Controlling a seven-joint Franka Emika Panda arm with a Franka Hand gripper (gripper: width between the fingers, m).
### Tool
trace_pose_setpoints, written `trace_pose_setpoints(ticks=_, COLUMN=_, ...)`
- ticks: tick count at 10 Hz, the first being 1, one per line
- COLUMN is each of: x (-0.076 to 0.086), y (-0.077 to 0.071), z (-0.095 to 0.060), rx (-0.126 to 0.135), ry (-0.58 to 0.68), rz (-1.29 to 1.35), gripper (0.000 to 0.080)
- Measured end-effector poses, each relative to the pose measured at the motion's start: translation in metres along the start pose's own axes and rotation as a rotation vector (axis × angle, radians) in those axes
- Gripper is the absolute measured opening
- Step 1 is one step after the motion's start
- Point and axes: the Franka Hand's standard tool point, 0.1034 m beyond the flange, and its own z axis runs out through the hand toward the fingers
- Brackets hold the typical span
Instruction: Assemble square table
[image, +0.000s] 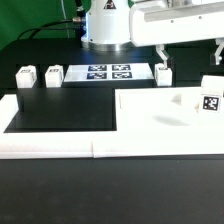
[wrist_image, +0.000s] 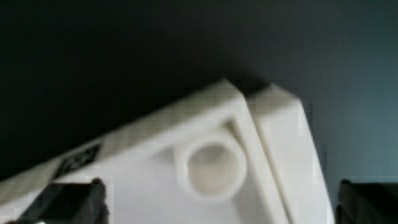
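White tabletop (image: 165, 118) lies flat, claw (image: 190, 55) hanging over it, spread wide & holding nothing.

Tabletop sits nearer the cam than the marker board (image: 108, 72), toward the ext view's right of it, front edge by the border wall (image: 60, 148). One leg (image: 25, 76) & second leg (image: 54, 74) stand just off the marker board's ext-left end. Third leg (image: 163, 73) is just beside its ext-right end. Fourth leg (image: 210, 100), tag facing cam, is farther ext-right; can't tell if it's on the tabletop or just behind. Wrist view: tabletop (wrist_image: 160, 150) corner w/ round socket (wrist_image: 210, 165) below claw (wrist_image: 222, 205), fingers (wrist_image: 71, 203) far apart, nothing btwn them.
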Motion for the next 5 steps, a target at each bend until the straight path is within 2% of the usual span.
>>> trace_pose_setpoints(ticks=1, x=-0.011, y=0.006, z=0.001, rx=0.001, ry=-0.115, rz=-0.055, gripper=0.0649)
trace_pose_setpoints(ticks=3, x=-0.033, y=0.019, z=0.003, rx=0.003, ry=-0.263, rz=-0.194, gripper=0.0649)
trace_pose_setpoints(ticks=4, x=-0.036, y=0.026, z=0.004, rx=-0.001, ry=-0.304, rz=-0.178, gripper=0.0649)
trace_pose_setpoints(ticks=5, x=-0.037, y=0.026, z=0.003, rx=-0.005, ry=-0.377, rz=-0.178, gripper=0.0649)
